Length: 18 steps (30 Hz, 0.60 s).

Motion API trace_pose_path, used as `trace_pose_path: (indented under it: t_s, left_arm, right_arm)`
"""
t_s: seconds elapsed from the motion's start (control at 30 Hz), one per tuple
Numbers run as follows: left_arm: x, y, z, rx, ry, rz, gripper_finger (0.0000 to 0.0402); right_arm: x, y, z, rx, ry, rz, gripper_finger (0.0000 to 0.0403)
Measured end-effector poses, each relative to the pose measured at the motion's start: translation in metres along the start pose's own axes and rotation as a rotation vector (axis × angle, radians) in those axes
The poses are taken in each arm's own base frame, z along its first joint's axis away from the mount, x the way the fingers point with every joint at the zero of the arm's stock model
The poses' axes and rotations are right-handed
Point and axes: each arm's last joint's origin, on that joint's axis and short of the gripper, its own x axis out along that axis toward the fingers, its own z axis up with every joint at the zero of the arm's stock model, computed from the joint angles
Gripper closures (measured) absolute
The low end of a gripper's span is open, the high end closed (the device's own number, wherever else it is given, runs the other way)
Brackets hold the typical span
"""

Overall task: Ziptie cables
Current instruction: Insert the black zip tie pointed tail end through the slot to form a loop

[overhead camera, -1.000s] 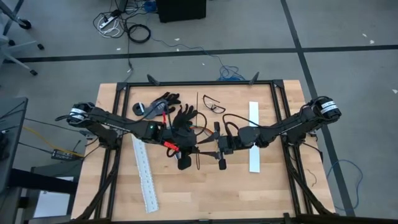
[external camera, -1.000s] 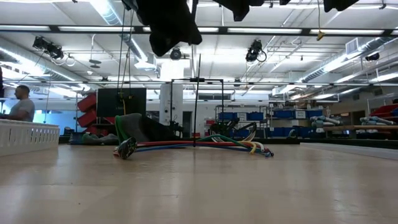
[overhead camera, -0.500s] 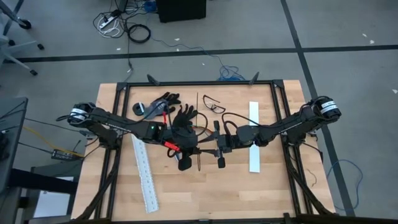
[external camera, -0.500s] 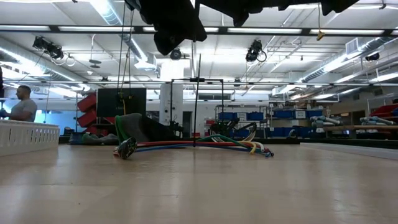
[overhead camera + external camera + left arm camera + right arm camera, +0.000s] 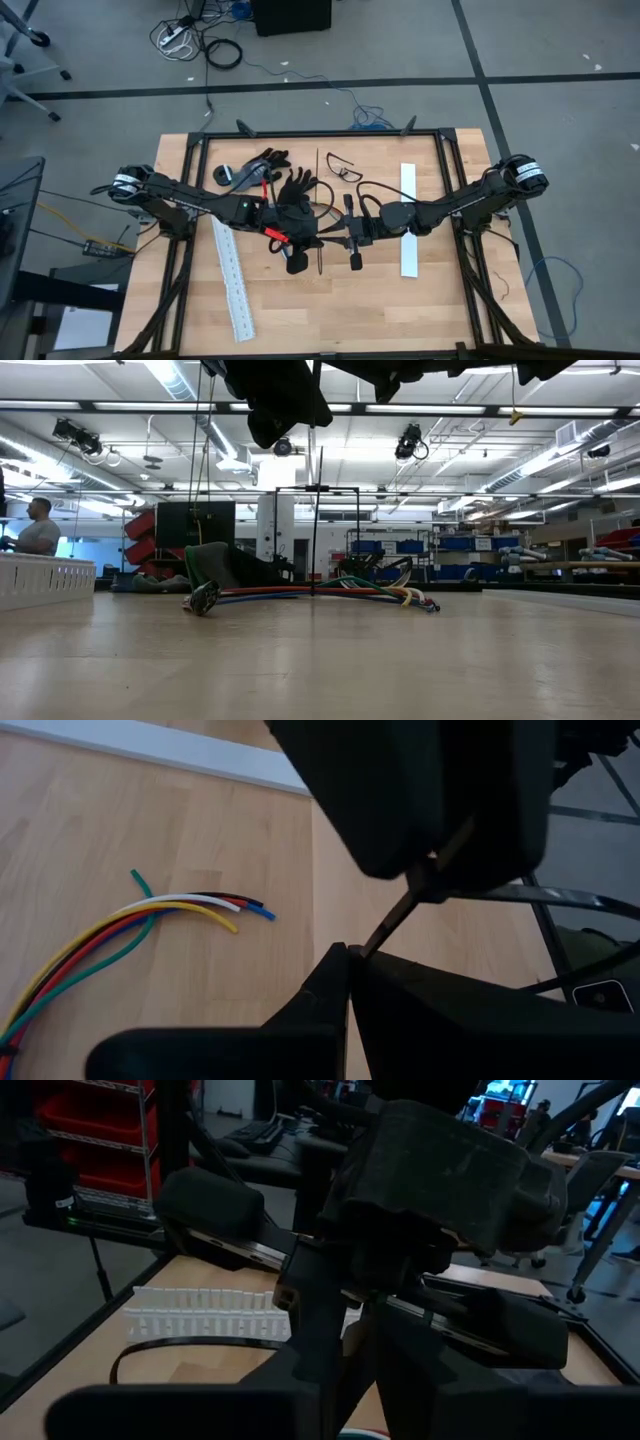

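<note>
Both grippers meet above the middle of the high view — the left gripper (image 5: 318, 243) and the right gripper (image 5: 340, 240) face each other, the right still closing, the left pinched shut on a thin black zip tie (image 5: 319, 255) held upright in the air; the cables (image 5: 330, 593) lie flat on the wooden table (image 5: 300, 310) at the centre of the low view, coloured ends fanned at right; a white slotted strip (image 5: 232, 280) lies lower left

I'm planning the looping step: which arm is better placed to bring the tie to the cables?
Probably left: the left hand pinches the zip tie, with the cables close beside it. The right hand faces it mid-table.
</note>
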Motion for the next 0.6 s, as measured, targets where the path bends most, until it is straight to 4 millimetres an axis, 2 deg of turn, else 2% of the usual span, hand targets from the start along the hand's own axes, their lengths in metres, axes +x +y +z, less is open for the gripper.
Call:
trace_pose_path:
  t_s: [0.17,0.3,0.6]
  left_arm:
    - [0.0000,0.0000,0.0000,0.000,0.000,0.001,0.0401]
    - [0.0000,0.0000,0.0000,0.000,-0.001,0.001,0.0401]
    - [0.0000,0.0010,0.0003,0.014,-0.010,0.038,0.0399]
  right_arm:
    - [0.0000,0.0000,0.0000,-0.019,0.000,0.000,0.0365]
    - [0.0000,0.0000,0.0000,-0.034,0.000,0.000,0.0396]
    - [0.0000,0.0000,-0.0001,-0.045,0.001,0.000,0.0402]
